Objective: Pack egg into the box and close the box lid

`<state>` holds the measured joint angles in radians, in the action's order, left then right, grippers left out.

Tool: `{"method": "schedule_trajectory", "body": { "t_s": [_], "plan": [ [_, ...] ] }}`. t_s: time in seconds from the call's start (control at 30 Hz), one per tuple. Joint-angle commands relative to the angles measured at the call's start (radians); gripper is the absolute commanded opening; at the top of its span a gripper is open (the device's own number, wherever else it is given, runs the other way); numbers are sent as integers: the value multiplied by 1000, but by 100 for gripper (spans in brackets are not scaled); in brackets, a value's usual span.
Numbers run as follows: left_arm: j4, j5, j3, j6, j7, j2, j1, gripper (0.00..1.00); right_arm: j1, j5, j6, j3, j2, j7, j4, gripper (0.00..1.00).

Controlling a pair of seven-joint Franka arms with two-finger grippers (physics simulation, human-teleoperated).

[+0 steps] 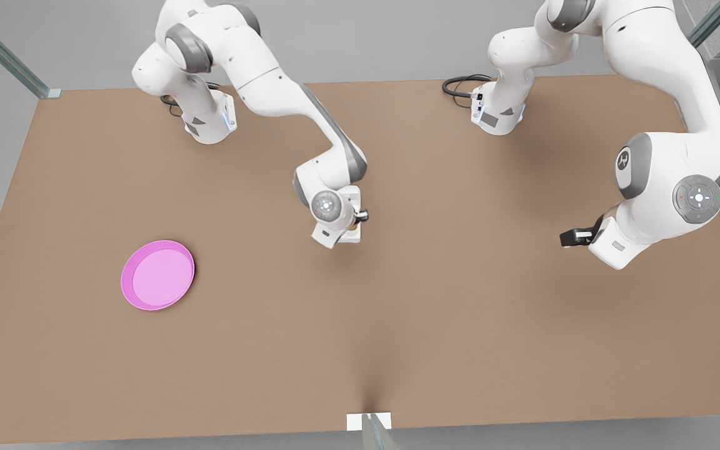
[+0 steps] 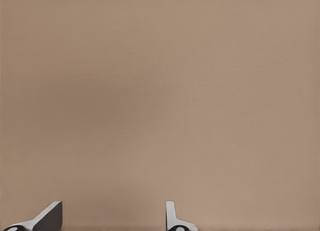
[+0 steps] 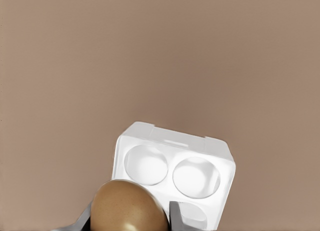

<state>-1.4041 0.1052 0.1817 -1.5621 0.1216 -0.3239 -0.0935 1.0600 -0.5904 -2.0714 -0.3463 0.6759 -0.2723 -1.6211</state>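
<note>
Gripping the egg [image 3: 129, 207] between its two fingers [image 3: 176, 216], the right tool [image 1: 354, 230] hangs just above the box [image 3: 175, 177] near the middle of the worktop [image 1: 397, 325]. Seen from the right wrist, the egg sits over the near edge of the white carton, whose round cups are bare; whether egg and carton touch cannot be told. In the front view that arm's wrist covers almost all of the box, so the lid cannot be made out there.

At about 3 o'clock from the right tool, well apart, the left tool [image 1: 567, 238] waits over bare worktop, dark fingertips pointing toward 9 o'clock. From the left wrist its fingers [image 2: 47, 217] stand spread wide with nothing between them.

At about 8 o'clock from the box, well apart, lies a pink plate [image 1: 157, 275].
</note>
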Motion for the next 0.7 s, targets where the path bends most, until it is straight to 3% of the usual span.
{"method": "schedule_trajectory", "body": {
  "t_s": [0.0,0.47,0.67],
  "plan": [
    [0,1,-1,1,1,2,0,100,17,-20,13,-2,8,-160,18,51],
    [2,2,-1,1,1,3,0,100,43,-15,-13,0,17,-160,-26,51],
    [2,2,-1,-1,1,-3,0,100,58,-19,-58,0,-15,-104,-143,53]
  ]
}}
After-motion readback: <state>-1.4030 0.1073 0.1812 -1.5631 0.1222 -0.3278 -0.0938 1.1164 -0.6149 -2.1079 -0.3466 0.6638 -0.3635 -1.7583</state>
